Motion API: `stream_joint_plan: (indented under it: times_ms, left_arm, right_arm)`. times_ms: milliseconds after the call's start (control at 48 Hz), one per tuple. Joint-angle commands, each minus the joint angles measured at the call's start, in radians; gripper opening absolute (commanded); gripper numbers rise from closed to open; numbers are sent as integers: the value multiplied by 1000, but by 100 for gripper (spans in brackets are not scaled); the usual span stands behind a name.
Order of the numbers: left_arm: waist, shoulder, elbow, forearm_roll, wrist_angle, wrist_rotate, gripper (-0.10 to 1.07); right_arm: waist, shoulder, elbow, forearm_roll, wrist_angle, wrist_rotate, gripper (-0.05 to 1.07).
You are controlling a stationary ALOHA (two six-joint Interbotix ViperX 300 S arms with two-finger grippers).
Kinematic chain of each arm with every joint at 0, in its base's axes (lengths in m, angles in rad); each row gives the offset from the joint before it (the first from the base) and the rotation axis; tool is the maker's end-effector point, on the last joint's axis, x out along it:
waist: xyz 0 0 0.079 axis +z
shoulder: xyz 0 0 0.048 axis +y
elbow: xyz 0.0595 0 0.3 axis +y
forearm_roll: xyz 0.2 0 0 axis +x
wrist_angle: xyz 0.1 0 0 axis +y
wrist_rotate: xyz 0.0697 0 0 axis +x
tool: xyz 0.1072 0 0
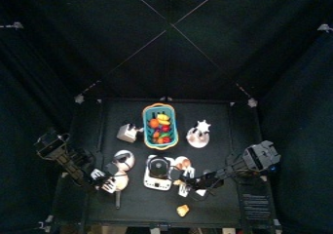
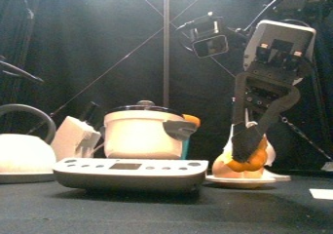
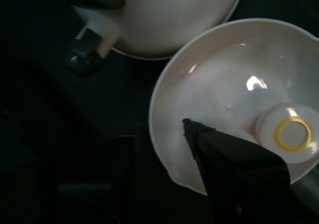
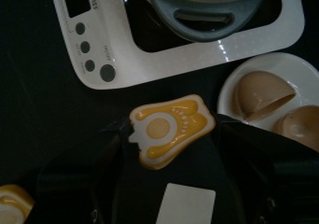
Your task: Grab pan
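The white pan (image 3: 237, 88) fills the left wrist view, round, with a knob ringed in yellow (image 3: 293, 133) inside it. In the front view it is not seen. In the top view it lies front left (image 1: 120, 179). My left gripper (image 3: 169, 167) is at the pan's near rim, one jaw over the inside and one outside, jaws apart. My right gripper (image 4: 174, 186) holds a yellow fried-egg toy (image 4: 169, 130).
A second white round vessel (image 3: 162, 18) lies beside the pan. A white cooker (image 2: 136, 145) with buttons stands at the front middle. A plate of eggs (image 4: 256, 111) is to its right. A green fruit basket (image 1: 159, 126) is behind. A white card (image 4: 187, 204) lies at the front.
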Motion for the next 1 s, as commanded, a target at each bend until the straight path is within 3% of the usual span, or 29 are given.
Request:
stream_joint_plan:
  times_ms: [0, 250, 417, 562, 979]
  left_arm:
    - [-2, -3, -2, 61, 18, -37, 73]
    - [0, -11, -8, 109, 28, -49, 49]
    - [5, -18, -21, 137, 28, -43, 49]
    - [18, -20, -41, 218, 41, -43, 49]
    - [163, -9, -41, 423, 193, -46, 48]
  right_arm:
    - [-5, -31, -12, -2, -2, 0, 76]
    - [-5, -31, -12, -2, -2, -2, 76]
    - [-5, -32, -9, 2, -2, 0, 76]
    - [-3, -37, -6, 3, -2, 0, 76]
    - [-2, -55, 9, 3, 0, 0, 76]
